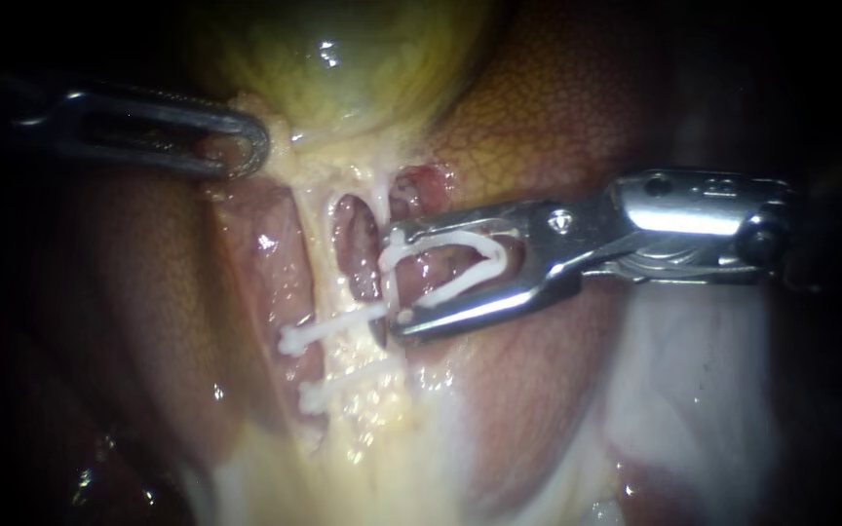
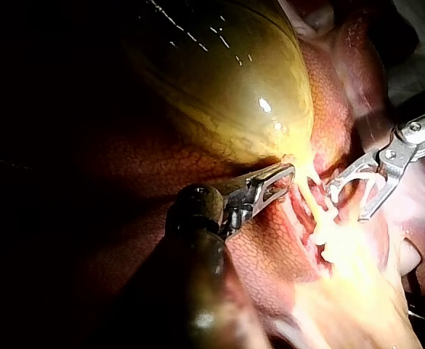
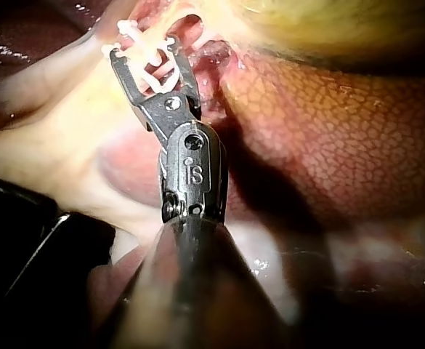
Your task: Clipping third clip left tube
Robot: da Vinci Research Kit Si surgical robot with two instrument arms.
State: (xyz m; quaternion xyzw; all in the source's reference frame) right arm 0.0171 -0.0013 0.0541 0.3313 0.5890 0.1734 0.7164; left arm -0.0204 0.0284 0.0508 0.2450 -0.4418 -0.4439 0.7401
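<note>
The left tube (image 1: 322,263), a pale yellow fatty strand, runs down from the glossy yellow-green gallbladder (image 1: 343,58) over the pebbled reddish liver (image 1: 528,127) and carries two closed white clips (image 1: 328,329), one below the other. The right instrument (image 1: 397,281) has flat steel jaws spread wide, holding an open white clip (image 1: 440,238) between them, their tips just beside that tube above the upper closed clip. The left instrument (image 1: 246,146) has slotted, looped jaws clamped on pale tissue at the gallbladder's neck
</note>
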